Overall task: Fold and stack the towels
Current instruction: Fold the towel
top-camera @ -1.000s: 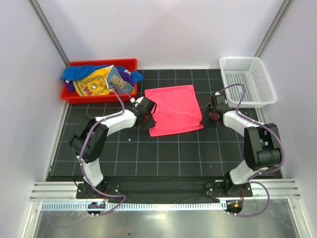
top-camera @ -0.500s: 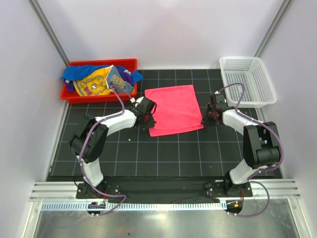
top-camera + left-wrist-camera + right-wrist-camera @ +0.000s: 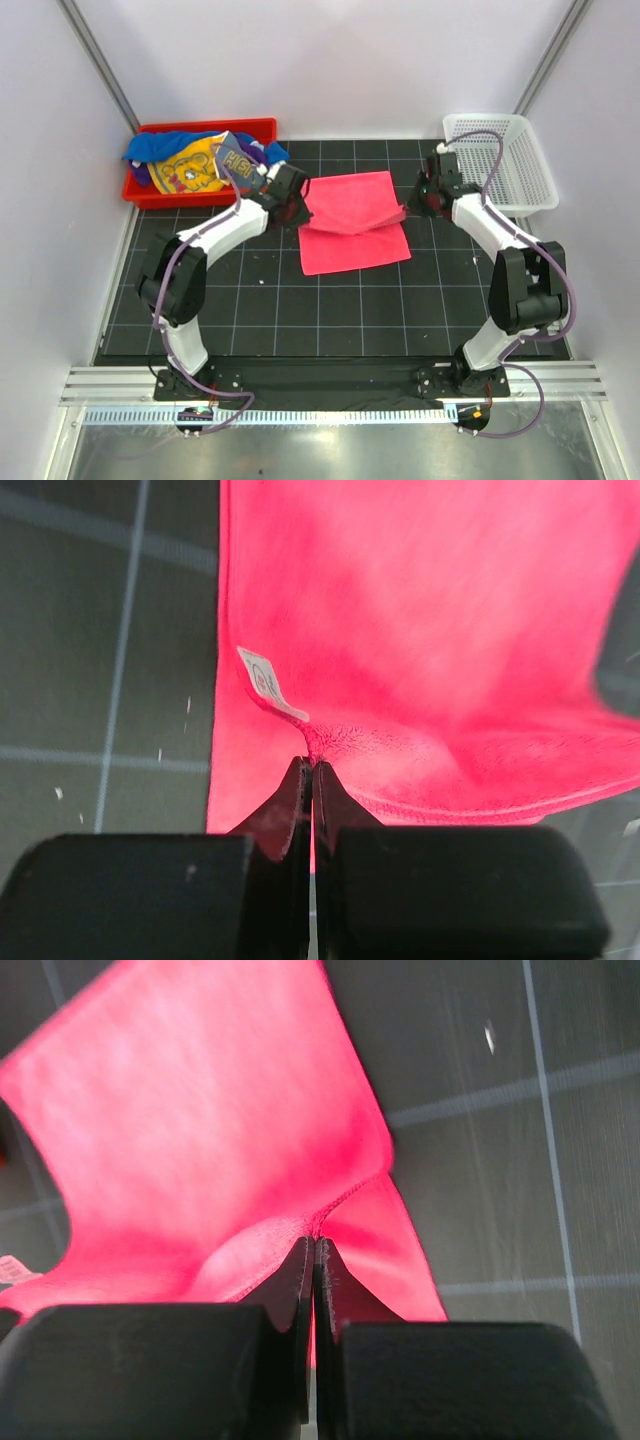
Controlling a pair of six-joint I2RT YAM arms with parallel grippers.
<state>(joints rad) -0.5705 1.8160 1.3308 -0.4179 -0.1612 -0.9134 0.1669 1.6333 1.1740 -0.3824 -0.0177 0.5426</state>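
Two corners of the hot pink towel (image 3: 355, 245) are pinched, one by each gripper. The left gripper (image 3: 311, 764) has its fingers pressed tight together on a bunched corner at the towel's left side, with no gap between them and a white label (image 3: 266, 681) just beyond the tips. The right gripper (image 3: 313, 1242) is likewise clamped flat on a corner at the towel's right side, with cloth puckering out of the closed tips.

In the top view the left gripper (image 3: 292, 203) and right gripper (image 3: 420, 198) stand at opposite sides of the towel, about level with its middle. The raised edge sags in a shallow curve between them. The towel's near part lies flat on the black gridded mat (image 3: 340, 310), with its near edge straight and slightly slanted.

Bare mat lies all along the towel's near side and beside both of its side edges. Beyond the towel's far left corner sits the red bin (image 3: 205, 127), heaped with other towels (image 3: 190, 165), close behind the left gripper. Off the towel's far right corner stands the white mesh basket (image 3: 500, 122), just beside the right gripper.
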